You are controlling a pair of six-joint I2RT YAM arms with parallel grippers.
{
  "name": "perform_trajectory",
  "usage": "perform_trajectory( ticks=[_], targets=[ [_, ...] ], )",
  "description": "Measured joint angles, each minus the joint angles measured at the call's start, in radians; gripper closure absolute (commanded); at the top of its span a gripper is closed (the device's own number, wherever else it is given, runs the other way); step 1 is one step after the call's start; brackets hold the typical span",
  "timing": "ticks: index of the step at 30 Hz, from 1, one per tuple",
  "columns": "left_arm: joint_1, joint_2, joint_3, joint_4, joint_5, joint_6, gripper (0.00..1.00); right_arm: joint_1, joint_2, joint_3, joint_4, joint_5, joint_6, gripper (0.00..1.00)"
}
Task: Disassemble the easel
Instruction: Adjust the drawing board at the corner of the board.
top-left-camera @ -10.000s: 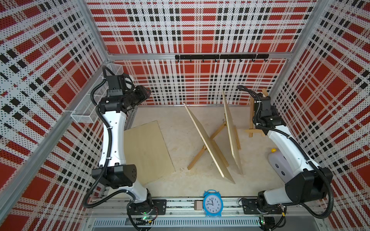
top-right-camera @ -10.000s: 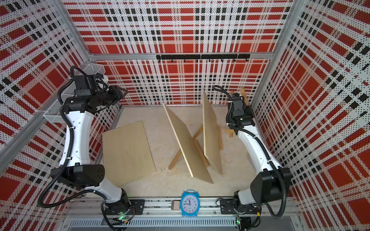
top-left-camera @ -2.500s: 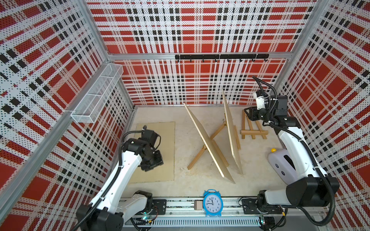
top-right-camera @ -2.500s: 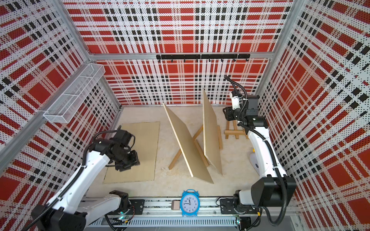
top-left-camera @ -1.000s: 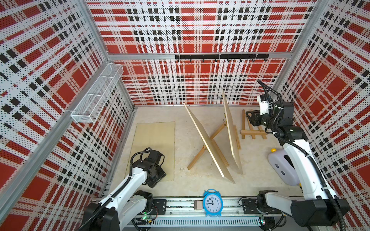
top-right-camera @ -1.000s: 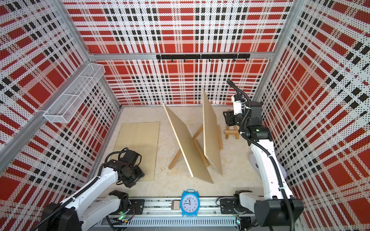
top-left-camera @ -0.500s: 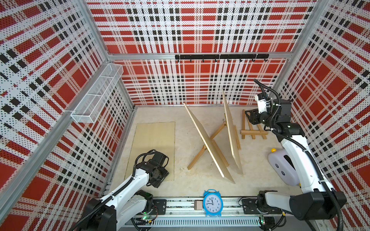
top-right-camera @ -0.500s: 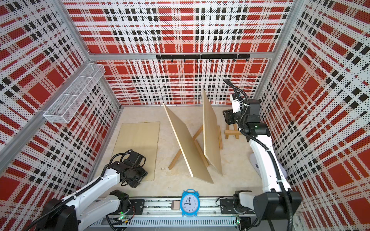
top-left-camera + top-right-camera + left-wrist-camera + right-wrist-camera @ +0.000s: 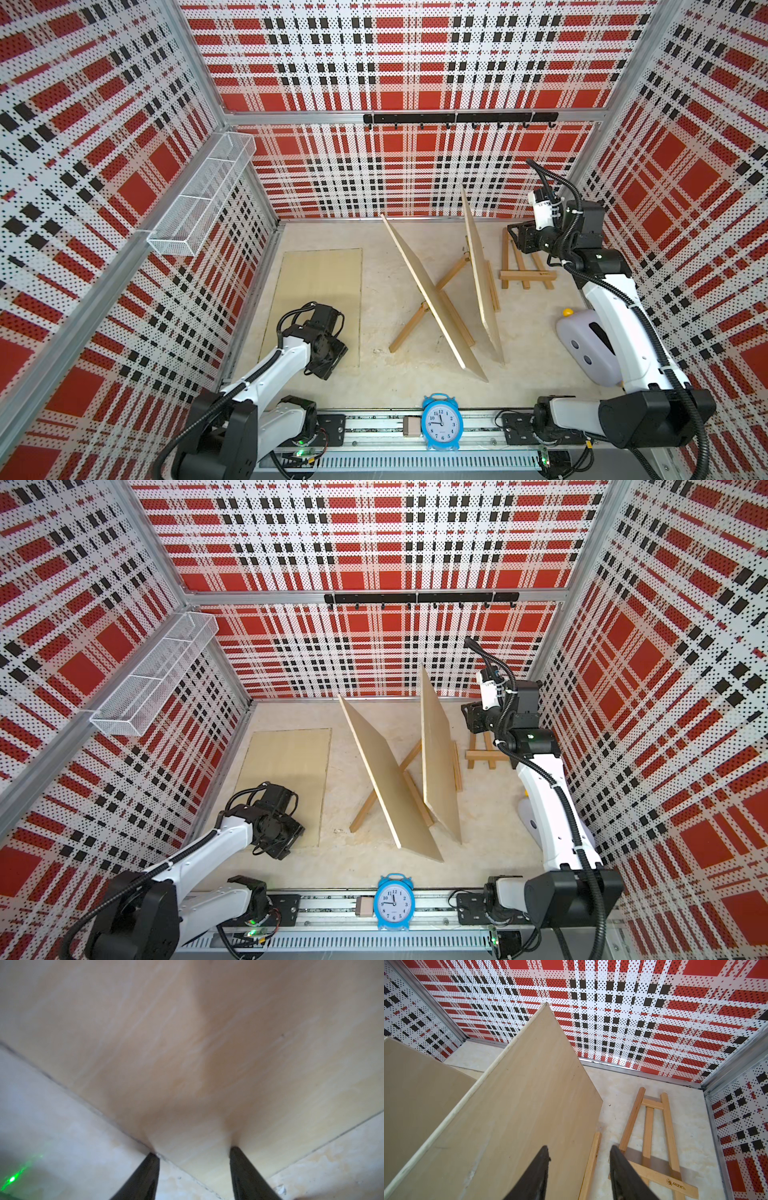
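Board [image 9: 519,1105]: thin, stiff, light; I'm judging top edge best hold. Right gripper [image 9: 579,1148] hovering part-open, empty; left gripper [image 9: 194,1151] down at the flat board's edge, part-open, empty.

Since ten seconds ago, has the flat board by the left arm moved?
Yes. The flat board has turned, its long edge now parallel to the left wall, and it sits slightly nearer the back wall.

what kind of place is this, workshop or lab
Probably a robot test cell in a lab: plaid perforated walls box in the table, and the left arm and right arm sit on a front rail.
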Motion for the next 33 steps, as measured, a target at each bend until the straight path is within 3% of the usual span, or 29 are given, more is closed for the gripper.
perform_trajectory(
  ticks=[8,16,24,30,33],
  targets=[
    [0.082,0.159,0.102,0.068,-0.011,0.113,0.44,0.0,0.007,0.0,-0.004,-0.002,0.0,0.5],
    [0.089,0.292,0.21,0.099,-0.014,0.185,0.44,0.0,0.007,0.0,-0.018,0.006,-0.005,0.5],
    [0.095,0.224,0.246,0.068,-0.047,0.242,0.41,0.0,0.006,0.0,-0.029,0.016,-0.011,0.5],
    [0.1,0.087,0.421,0.008,-0.108,0.293,0.43,0.0,0.019,0.035,-0.029,-0.002,-0.003,0.5],
    [0.092,0.029,0.52,-0.01,-0.152,0.318,0.51,0.0,0.029,0.053,-0.022,-0.012,0.003,0.5]
  ],
)
